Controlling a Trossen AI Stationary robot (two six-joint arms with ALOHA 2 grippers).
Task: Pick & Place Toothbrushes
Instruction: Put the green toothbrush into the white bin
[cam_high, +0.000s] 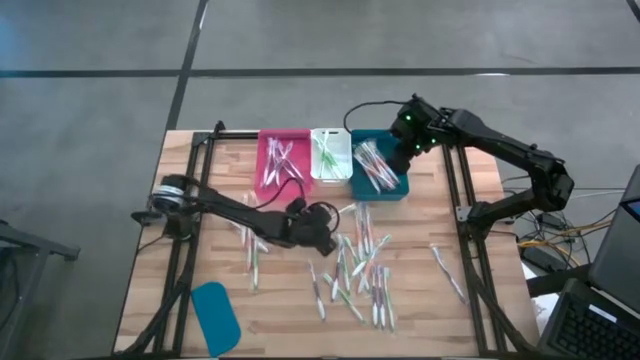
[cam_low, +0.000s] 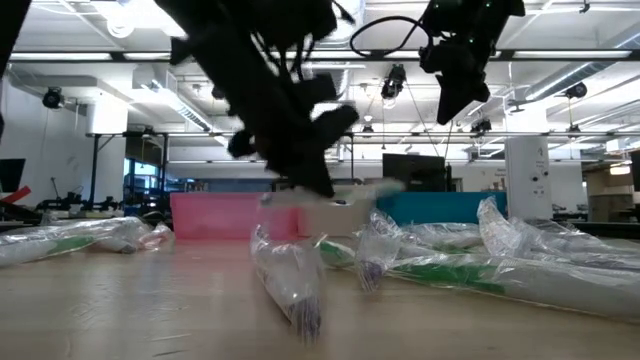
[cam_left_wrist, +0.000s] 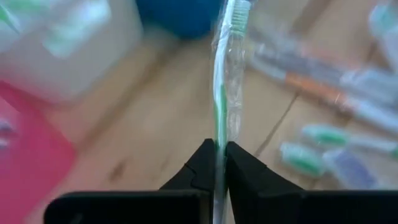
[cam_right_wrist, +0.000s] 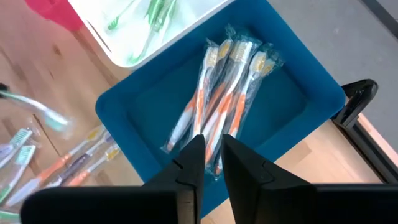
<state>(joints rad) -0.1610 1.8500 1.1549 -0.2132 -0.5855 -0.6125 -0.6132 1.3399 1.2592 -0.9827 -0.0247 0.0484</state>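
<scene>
My left gripper (cam_high: 322, 226) (cam_left_wrist: 221, 149) hangs over the middle of the table, shut on a green toothbrush (cam_left_wrist: 222, 87) in a clear wrapper. Many more wrapped toothbrushes (cam_high: 355, 272) lie scattered flat on the wood toward the near right. My right gripper (cam_high: 398, 155) (cam_right_wrist: 213, 148) hovers above the blue bin (cam_high: 385, 192), holding nothing, its fingers only narrowly apart. Several orange toothbrushes (cam_right_wrist: 217, 93) lie in that bin. The white bin (cam_high: 330, 155) holds green ones and the pink bin (cam_high: 283, 160) holds pink ones. My left gripper pinches the wrapped green toothbrush by its handle (cam_left_wrist: 219, 127) between the two fingers. The brush runs on forward past the fingertips, with its bristle head (cam_left_wrist: 236, 9) at the far end. In the low view it sticks out roughly level (cam_low: 375, 188), lifted clear of the table.
The three bins stand side by side at the table's far edge. A flat teal lid (cam_high: 215, 312) lies near the near left corner. Dark frame rails (cam_high: 190, 200) run along both sides of the table. Bare wood shows at the left and far right.
</scene>
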